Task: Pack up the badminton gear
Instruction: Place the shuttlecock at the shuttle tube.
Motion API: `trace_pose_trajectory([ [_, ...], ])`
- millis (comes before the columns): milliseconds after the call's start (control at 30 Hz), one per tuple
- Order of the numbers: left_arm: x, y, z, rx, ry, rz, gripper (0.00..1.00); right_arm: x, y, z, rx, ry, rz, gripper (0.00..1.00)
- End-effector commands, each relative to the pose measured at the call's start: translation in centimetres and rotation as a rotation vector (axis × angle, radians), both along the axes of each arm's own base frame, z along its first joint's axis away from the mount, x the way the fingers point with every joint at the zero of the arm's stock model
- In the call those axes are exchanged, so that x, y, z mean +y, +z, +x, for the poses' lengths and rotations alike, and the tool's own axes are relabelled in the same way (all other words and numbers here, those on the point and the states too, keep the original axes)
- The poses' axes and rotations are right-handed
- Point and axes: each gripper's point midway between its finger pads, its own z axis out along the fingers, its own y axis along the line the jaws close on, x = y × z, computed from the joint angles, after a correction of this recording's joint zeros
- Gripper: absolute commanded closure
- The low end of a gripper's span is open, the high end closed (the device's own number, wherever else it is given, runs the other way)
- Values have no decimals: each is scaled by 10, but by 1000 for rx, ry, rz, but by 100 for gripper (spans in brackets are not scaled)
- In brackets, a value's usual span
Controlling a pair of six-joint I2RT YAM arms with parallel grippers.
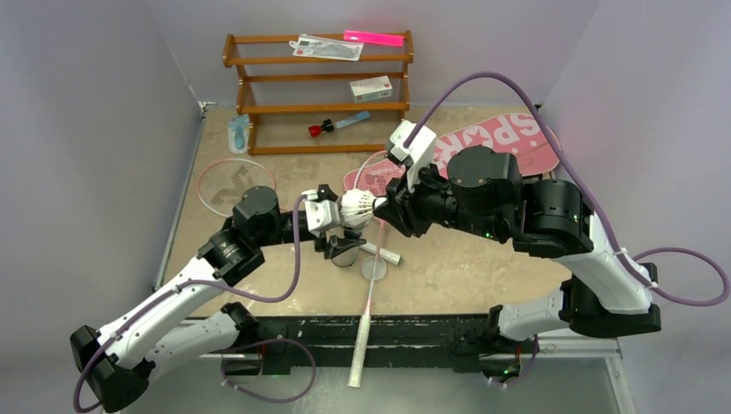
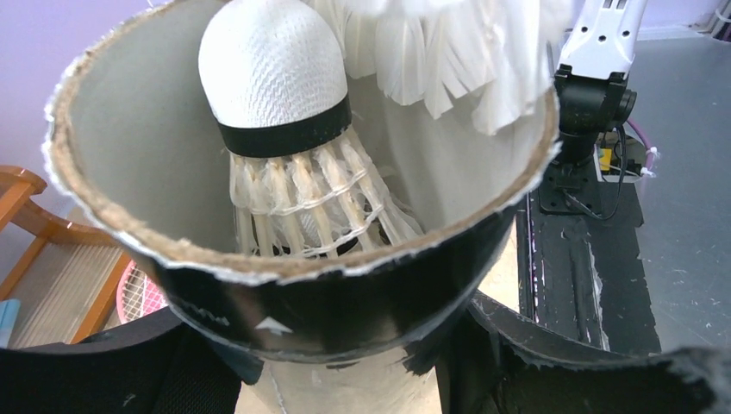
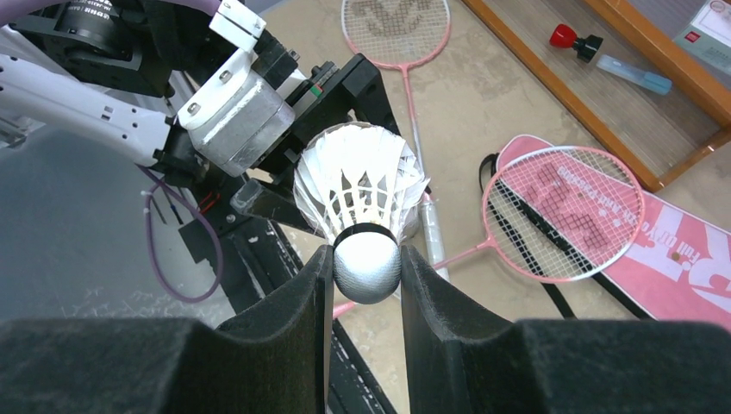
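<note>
My right gripper [image 3: 366,269] is shut on the round cork of a white feather shuttlecock [image 3: 362,185], feathers pointing away from me. It hangs over the table's middle [image 1: 358,207], its feathers at the mouth of the long pale tube [image 2: 328,302]. My left gripper [image 1: 343,246] is shut on that tube just below its open rim. Another shuttlecock [image 2: 276,78] sits inside, cork towards the mouth. One pink-framed racket [image 1: 233,184] lies at the left. The other racket [image 1: 377,177] rests partly on the pink SPORT bag [image 1: 509,142], its handle over the near edge.
A wooden rack [image 1: 319,86] stands at the back, holding a small white box [image 1: 371,87], a red-capped blue tool [image 1: 336,125] and flat packets. A round clear cap [image 1: 373,269] lies near the tube. A blue item [image 1: 238,134] lies at the back left.
</note>
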Motion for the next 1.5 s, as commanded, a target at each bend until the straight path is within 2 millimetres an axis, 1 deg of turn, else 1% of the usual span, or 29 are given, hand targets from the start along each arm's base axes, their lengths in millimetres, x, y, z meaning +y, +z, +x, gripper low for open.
trace_pose_trajectory([
  [0, -5, 1, -9, 20, -50, 21, 52, -8, 0, -1, 3, -14, -22, 80],
  [267, -10, 2, -11, 23, -69, 29, 51, -14, -4, -4, 15, -7, -48, 79],
  [500, -15, -1, -13, 28, -89, 41, 51, -21, -8, -13, 38, 28, -57, 79],
  [700, -17, -2, -14, 27, -93, 45, 51, -28, -11, -17, 48, 29, -64, 80],
  [833, -18, -2, -14, 30, -96, 47, 50, -31, -8, -20, 47, 41, -46, 81],
  [967, -18, -1, -15, 30, -99, 46, 50, -30, -9, -28, 57, 86, -36, 81],
  [1067, -19, -2, -16, 32, -101, 49, 50, -30, -10, -28, 54, 94, -40, 81],
  [1267, -21, -4, -18, 42, -112, 52, 49, -28, -7, -26, 34, 99, -29, 81],
  [1467, -21, -4, -18, 39, -114, 51, 49, -26, 5, -24, 12, 92, 9, 83],
])
